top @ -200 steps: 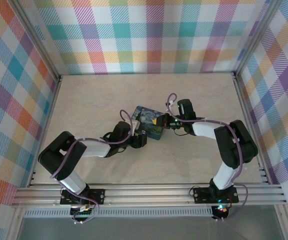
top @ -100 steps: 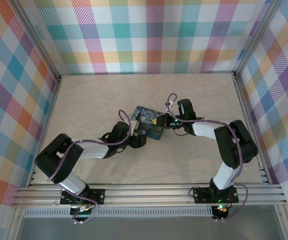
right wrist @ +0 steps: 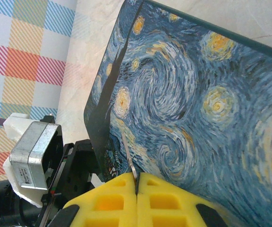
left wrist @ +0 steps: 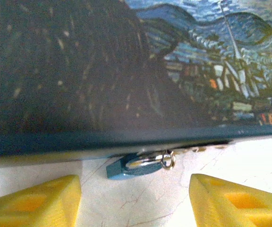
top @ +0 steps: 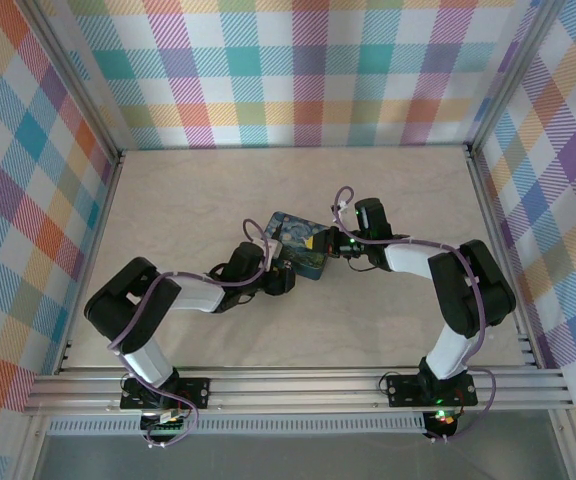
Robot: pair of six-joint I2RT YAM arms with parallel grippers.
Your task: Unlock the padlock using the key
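Padlock [left wrist: 123, 169] lies flat at the tin [left wrist: 126, 71] edge, shackle partly tucked under; left gripper [left wrist: 136, 203] fingers apart, flanking it, probably to brace it; right gripper [right wrist: 137, 188] pinched together on key [right wrist: 129, 158], blade protruding over the tin lid, presumably for insertion.

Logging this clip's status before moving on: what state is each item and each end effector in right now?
tin box: on the table, looks closed.
padlock: lying on its side against the tin box's edge; locked or not, cannot tell.
left end effector: open, facing the padlock, not touching it.
right end effector: shut on the key.
key: gripped, tip sticking out over the tin box.
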